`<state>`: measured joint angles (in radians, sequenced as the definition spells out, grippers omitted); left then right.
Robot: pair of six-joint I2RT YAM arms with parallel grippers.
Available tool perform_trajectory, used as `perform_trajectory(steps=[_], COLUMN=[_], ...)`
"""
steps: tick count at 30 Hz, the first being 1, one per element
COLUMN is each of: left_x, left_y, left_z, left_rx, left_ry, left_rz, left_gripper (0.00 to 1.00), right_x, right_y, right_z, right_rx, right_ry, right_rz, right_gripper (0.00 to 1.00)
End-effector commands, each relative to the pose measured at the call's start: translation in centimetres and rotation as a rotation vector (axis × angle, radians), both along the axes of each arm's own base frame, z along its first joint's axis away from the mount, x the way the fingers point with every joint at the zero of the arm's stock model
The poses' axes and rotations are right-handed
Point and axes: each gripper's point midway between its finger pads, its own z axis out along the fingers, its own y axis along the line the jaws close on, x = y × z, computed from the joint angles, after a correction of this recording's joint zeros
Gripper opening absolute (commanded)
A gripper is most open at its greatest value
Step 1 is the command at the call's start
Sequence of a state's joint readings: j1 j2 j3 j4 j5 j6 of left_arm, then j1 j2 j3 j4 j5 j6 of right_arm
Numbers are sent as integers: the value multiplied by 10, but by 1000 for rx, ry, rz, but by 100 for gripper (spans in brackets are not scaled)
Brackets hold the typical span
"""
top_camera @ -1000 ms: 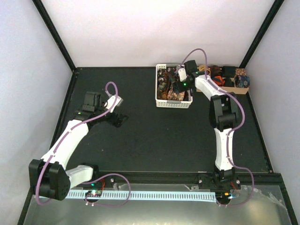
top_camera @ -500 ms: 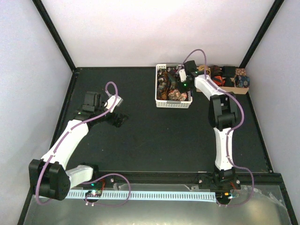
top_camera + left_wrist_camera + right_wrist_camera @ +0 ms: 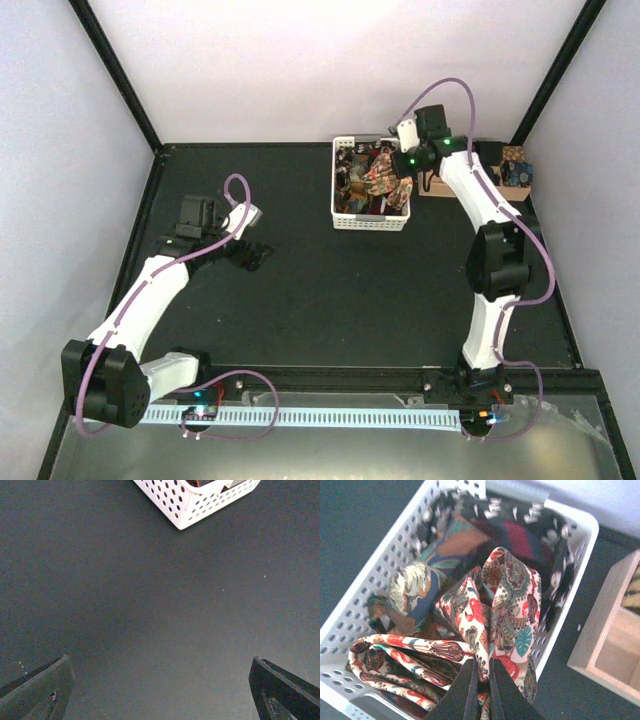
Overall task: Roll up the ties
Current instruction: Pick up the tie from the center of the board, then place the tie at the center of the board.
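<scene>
Red-green-beige floral tie [image 3: 505, 610], bunched in folds, pinched in the closed jaws of my right gripper [image 3: 481, 677], standing above other crumpled ties [image 3: 430, 575] in the white basket [image 3: 360, 600].

Far ties [image 3: 547, 527] in the basket [image 3: 380, 565] blur; wooden box [image 3: 602, 620] is cropped.

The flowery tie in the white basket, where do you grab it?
I'd pinch the floral tie on its raised fold, coming straight down from above. It lies bunched in the basket, whose walls block the sides; the fold stands thin enough for the right gripper, which is shut on it.
</scene>
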<state>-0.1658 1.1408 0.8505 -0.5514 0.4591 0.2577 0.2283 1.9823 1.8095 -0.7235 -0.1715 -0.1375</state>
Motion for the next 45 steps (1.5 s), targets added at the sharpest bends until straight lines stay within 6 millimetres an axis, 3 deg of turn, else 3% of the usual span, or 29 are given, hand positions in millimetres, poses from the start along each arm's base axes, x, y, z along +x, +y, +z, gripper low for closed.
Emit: perform_trajectory(steps=[1,9,12,18,25,31,32,33,35,37,40,45], left_x=[10,12,12,12,13,15,15,15,14,13,15,16], left_y=[-1,3,2,3,4,6,6,6,6,5,2,-5], left_z=[25,26,26,26,29,31,31,31,33,37,42,47], left_rx=[-16,1,-1,3,14,25,27,31,37,39,29,-3], left_ry=[-72,-86,-86,-89,-104,-112,-112,-114,-122,-133,-137,-125], left_rz=[12,37,34,38,33,34,34,31,20,3,-16,-42], left_gripper=[99,99,99,99,99,99,99,99,99,99,99,99], right_x=[4,1,-1,-16,-92,-158,-168,-174,-174,-170,-161,-129], right_y=[11,10,7,16,45,55,55,53,40,24,7,-24], right_z=[75,175,202,231,243,210,197,180,137,96,58,6], right_rx=[87,127,124,148,196,259,255,242,168,97,88,89], right_ry=[-144,-362,-424,-473,-448,-344,-314,-281,-214,-146,-41,141], right_rz=[55,58,53,133,475,673,699,710,659,599,516,323], right_gripper=[1,1,1,1,1,1,7,21,59,87,93,96])
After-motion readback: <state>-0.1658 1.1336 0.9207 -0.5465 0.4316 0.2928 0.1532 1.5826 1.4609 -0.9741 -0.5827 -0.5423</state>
